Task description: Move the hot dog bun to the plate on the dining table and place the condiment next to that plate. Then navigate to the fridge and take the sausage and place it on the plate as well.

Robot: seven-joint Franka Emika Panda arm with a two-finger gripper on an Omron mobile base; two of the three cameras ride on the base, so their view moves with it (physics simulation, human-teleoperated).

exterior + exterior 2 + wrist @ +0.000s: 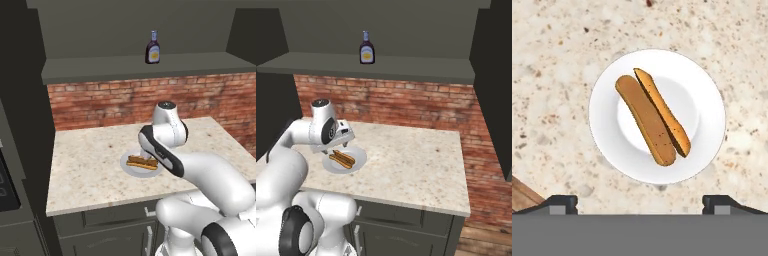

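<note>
Item: hot dog bun [652, 120], split lengthwise, lying on the white plate [707, 95], roughly centred and set at a diagonal in the hand view; plate resting on the speckled stone dining table [90, 170], about midway between front and back. Gripper [640, 202] directly above the plate, pointing straight down, jaws spread about as wide as they go, nothing between them; only the two dark finger tips [559, 202] visible, at either side of the lower hand view, clear of plate and bun. Condiment bottle [153, 47], dark with a yellow label, upright on the grey shelf [100, 67] above the red brick wall [100, 105], well apart from the plate and higher than the table. Dark cabinet fronts [406, 220] below the table top. Step in hand, by judgement: bun portion apparently complete, bun seated on plate and free of the pincer; condiment not yet moved. Next move, by judgement: lift clear of the plate, reach up and back to the shelf, approach the bottle from the front or side with jaws wide, close around the body below the neck, keep upright, set down on the table just beside the plate without touching the rim. Sausage and fridge stage still outstanding.
</note>
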